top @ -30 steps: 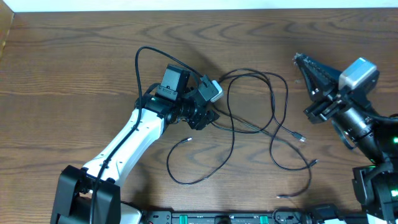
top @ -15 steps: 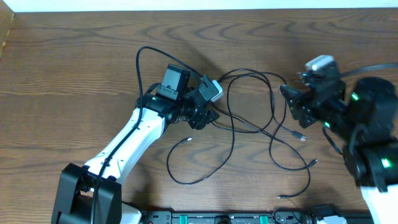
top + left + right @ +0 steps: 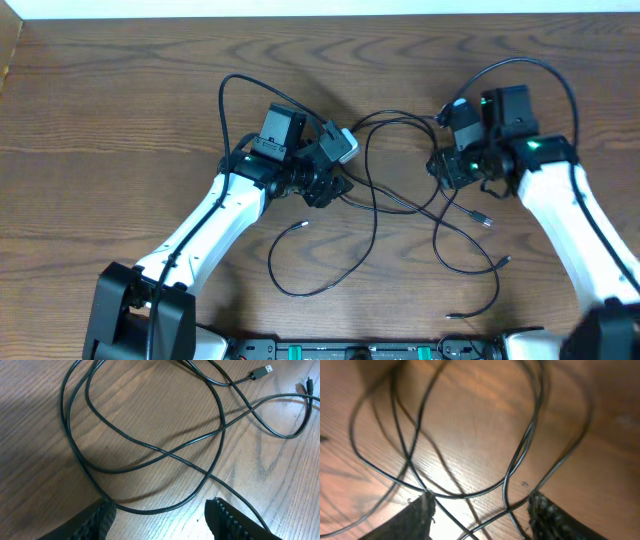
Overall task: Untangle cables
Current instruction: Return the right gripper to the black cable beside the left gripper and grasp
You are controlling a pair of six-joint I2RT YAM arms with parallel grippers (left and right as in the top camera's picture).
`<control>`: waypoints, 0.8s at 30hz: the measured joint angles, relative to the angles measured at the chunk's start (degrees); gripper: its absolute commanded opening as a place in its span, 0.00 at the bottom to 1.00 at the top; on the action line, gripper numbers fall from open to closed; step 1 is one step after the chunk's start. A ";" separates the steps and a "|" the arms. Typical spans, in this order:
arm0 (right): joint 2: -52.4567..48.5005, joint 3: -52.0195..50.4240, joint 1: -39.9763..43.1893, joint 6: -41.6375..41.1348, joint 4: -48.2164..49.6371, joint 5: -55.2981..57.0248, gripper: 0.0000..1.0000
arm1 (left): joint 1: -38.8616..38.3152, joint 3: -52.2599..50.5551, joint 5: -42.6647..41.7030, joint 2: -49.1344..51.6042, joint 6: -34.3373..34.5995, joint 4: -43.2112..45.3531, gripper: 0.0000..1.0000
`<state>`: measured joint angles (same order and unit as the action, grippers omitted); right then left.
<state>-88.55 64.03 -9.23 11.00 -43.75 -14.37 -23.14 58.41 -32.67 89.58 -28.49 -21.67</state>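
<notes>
1. The cables point(image 3: 376, 220) lie in a loose black tangle in the middle of the desk point(image 3: 120, 120), between the two arms. Several loops overlap, and loose plug ends trail out toward the near edge.
2. In the left wrist view the cables point(image 3: 167, 453) cross one another more than once. In the right wrist view, which is blurred, the cables point(image 3: 507, 480) again overlap in several strands. I judge the untangling barely begun: no cord is pulled free or laid apart from the others, so all the separating is left.
3. The left gripper point(image 3: 335, 188) sits at the left side of the tangle. Its wrist view shows the left gripper point(image 3: 165, 520) spread wide, a loop passing on the desk between its fingers, nothing held.
4. The right gripper point(image 3: 440, 165) is over the right side of the tangle. Its own view shows the right gripper point(image 3: 480, 515) likewise wide, strands under the gap, nothing clamped.
5. Compared with a second ago, the right arm has swung in from the desk's right edge to the tangle. The left arm and the cables look unchanged.
</notes>
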 measured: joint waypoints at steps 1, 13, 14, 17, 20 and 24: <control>-1.73 0.00 0.00 0.00 -0.04 -0.17 0.50 | 0.00 0.00 0.00 0.00 0.00 0.02 0.63; -16.50 -0.02 -1.97 -0.20 2.25 -1.75 0.42 | 0.00 0.00 0.00 0.00 0.00 0.02 0.63; -17.22 -0.02 -2.23 -0.22 2.21 -1.77 0.43 | 0.00 0.00 0.00 0.00 0.00 0.02 0.63; -18.34 -0.02 -3.48 -0.15 2.21 -1.84 0.48 | 0.00 0.00 0.00 0.00 0.00 0.02 0.63; -18.36 -0.02 -4.90 -0.20 2.82 -1.92 0.51 | 0.00 0.00 0.00 0.00 0.00 0.02 0.63; -18.38 -0.02 -6.78 -0.20 3.30 -1.92 0.54 | 0.00 0.00 0.00 0.00 0.00 0.02 0.63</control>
<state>-106.94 64.01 -16.01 10.81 -40.45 -16.29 -23.14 58.41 -32.67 89.58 -28.49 -21.65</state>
